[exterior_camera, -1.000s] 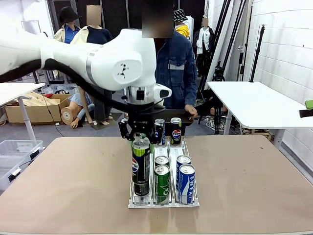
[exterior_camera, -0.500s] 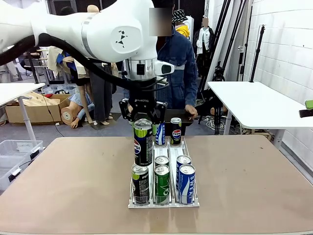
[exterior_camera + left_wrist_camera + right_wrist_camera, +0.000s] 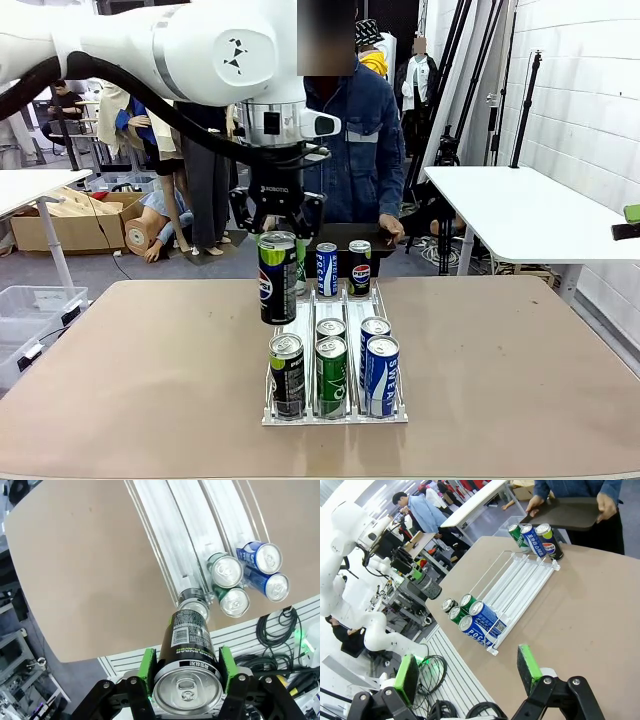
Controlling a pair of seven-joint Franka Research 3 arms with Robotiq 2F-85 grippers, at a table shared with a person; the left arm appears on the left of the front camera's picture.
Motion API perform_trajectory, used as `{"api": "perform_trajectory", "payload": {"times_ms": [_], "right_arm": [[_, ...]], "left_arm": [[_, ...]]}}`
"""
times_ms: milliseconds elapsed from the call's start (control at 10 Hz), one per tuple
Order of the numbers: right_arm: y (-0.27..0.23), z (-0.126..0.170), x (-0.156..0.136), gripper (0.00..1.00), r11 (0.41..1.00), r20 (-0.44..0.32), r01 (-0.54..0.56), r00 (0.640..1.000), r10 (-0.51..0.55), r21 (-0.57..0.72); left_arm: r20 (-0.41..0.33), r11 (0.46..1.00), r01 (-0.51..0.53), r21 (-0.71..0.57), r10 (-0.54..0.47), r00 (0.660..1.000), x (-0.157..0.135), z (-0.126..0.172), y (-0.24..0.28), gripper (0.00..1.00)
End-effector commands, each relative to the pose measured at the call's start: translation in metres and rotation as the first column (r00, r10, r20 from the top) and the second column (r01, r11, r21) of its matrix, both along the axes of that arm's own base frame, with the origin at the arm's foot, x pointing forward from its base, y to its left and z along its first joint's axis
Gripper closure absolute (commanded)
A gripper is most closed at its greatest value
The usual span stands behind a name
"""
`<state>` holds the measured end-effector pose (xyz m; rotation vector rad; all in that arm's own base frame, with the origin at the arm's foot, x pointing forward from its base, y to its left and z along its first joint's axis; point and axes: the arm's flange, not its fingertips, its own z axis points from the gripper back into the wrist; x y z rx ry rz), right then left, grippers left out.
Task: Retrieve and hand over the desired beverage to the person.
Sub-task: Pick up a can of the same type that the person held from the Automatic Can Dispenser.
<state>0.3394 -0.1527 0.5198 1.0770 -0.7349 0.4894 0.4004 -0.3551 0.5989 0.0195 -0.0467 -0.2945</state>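
My left gripper (image 3: 277, 238) is shut on the top of a black Pepsi can (image 3: 277, 281), held upright above the table just left of the clear can rack (image 3: 335, 412). In the left wrist view the green pads (image 3: 148, 671) clamp the can (image 3: 189, 652) on both sides. The person (image 3: 356, 140) in a blue denim jacket stands at the far edge holding a dark tray (image 3: 352, 236). My right gripper (image 3: 467, 672) is held open, nearly level, at the table's right edge, nothing between its fingers.
The rack's near end holds a black can (image 3: 287, 375), two green cans (image 3: 331, 372) and two blue cans (image 3: 381, 373). Three more cans (image 3: 343, 268) stand at its far end by the tray. Bare tabletop lies left and right of the rack.
The left gripper has lifted the black can out of the rack's left lane and carried it up and slightly left. Another black can now sits at that lane's front.
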Motion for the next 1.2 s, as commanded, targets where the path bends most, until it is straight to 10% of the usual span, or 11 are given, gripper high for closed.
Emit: {"api": "perform_trajectory", "payload": {"times_ms": [0,1100], "right_arm": [[0.001,0.0,0.001,0.0,1.0,0.008,-0.003,1.0,0.003,0.009],[0.001,0.0,0.001,0.0,1.0,0.008,-0.003,1.0,0.003,0.009]], "left_arm": [[0.002,0.998,0.058,0.026,-0.058,0.998,0.001,0.013,0.031,1.0],[0.113,0.98,0.088,-0.18,-0.069,0.991,-0.024,0.004,0.25,1.0]]}}
